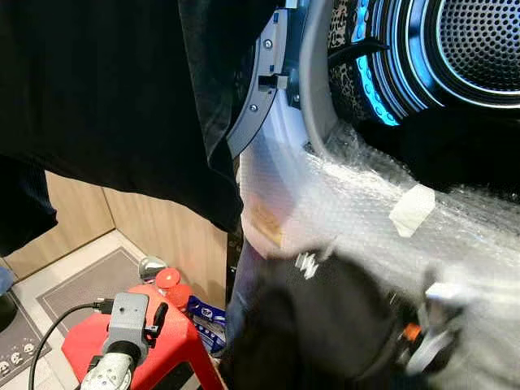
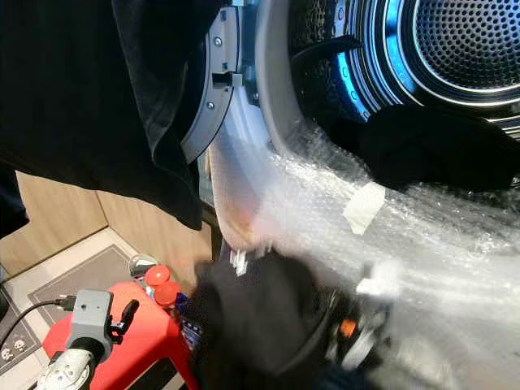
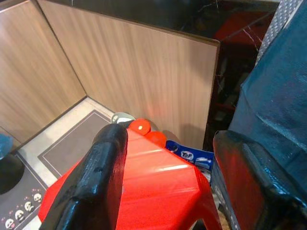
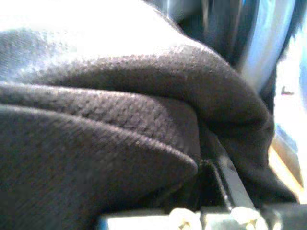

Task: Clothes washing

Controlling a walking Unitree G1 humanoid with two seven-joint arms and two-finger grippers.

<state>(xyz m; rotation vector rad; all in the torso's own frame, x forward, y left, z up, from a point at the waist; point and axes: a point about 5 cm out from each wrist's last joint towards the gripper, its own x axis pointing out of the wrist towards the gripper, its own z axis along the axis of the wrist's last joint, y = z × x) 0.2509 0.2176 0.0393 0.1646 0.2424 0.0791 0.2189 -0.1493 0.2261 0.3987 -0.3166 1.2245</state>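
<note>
The right hand (image 1: 406,341), at five o'clock, is buried in a dark garment (image 1: 325,325); whether its fingers pinch the cloth cannot be told. The left hand (image 3: 168,187) hangs spread over a red stool (image 3: 153,182) at seven o'clock. The washer drum (image 1: 479,41) opens at one o'clock, bubble wrap (image 1: 422,219) lining its lip.

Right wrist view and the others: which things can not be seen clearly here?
- Right hand: its fingers are buried under the dark garment in the right wrist view.
- Right arm: motion-blurred in the eye views.
- Drum: cut off by the frame edge.
- Blue packet: print too small.
</note>
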